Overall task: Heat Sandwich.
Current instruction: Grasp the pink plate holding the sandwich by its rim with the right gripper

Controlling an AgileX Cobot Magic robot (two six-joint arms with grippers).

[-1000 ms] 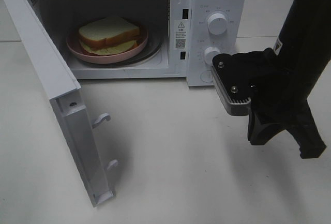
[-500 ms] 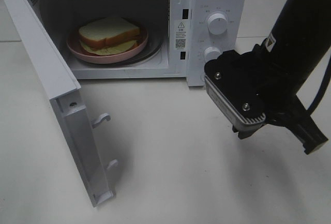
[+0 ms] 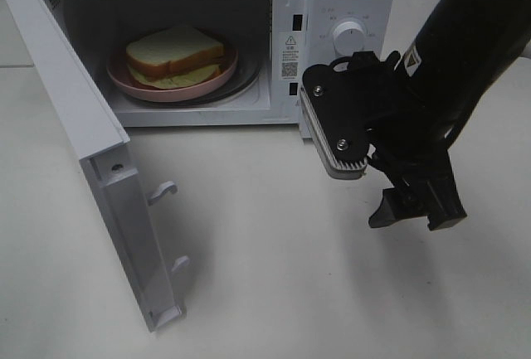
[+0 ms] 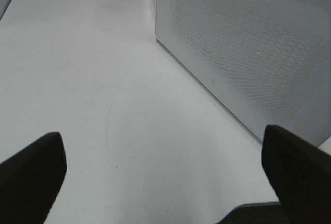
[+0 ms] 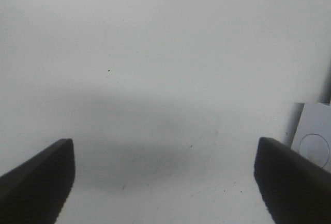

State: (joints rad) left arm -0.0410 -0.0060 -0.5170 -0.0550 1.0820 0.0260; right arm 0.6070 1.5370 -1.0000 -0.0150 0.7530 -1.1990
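Since the sandwich (image 3: 176, 54) lay on its pink plate (image 3: 124, 84) inside the open microwave (image 3: 365, 2), the left claw (image 4: 165, 177), spread empty beside the door (image 3: 75, 102), looked best placed to push it shut flat and slowly, clear of the right claw (image 3: 415, 214), also spread empty.

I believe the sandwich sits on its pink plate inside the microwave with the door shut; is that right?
Not quite: the door stands wide open, as the exterior high view shows. The sandwich does sit on its pink plate inside the microwave.
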